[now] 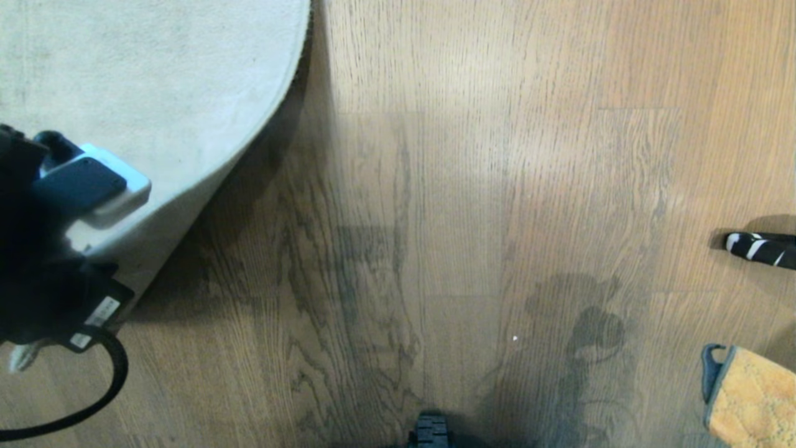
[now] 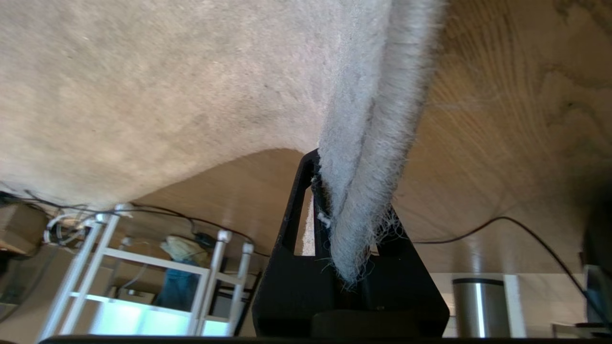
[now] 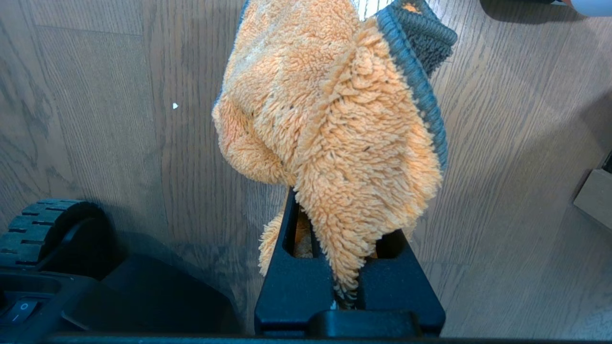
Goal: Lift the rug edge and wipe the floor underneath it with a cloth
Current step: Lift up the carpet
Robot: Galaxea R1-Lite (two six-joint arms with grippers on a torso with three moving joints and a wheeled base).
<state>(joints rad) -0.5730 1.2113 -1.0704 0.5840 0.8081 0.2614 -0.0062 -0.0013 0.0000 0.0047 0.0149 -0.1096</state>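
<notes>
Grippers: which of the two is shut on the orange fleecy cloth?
The right gripper, pinching the orange fleecy cloth above the wood-grain floor; the left gripper clamps the pale grey rug edge.

In the head view the rug edge [image 1: 249, 143] curves from twelve o'clock down to nine o'clock, raised off the floor [image 1: 448, 205], which spreads from the centre out to three and six o'clock. The left pincer [image 1: 28, 358] sits at about eight o'clock, at the rug's lifted border; in the left wrist view the folded border [image 2: 368, 191] lies pinched between its fingers [image 2: 296, 200]. The cloth [image 1: 752, 398] is at four o'clock, well apart from the rug, and in the right wrist view it hangs from the right pincer [image 3: 346, 291] above the floor. A striped object [image 1: 762, 247] lies at three o'clock, behind the cloth. A base wheel [image 1: 431, 430] sits at six o'clock.
</notes>
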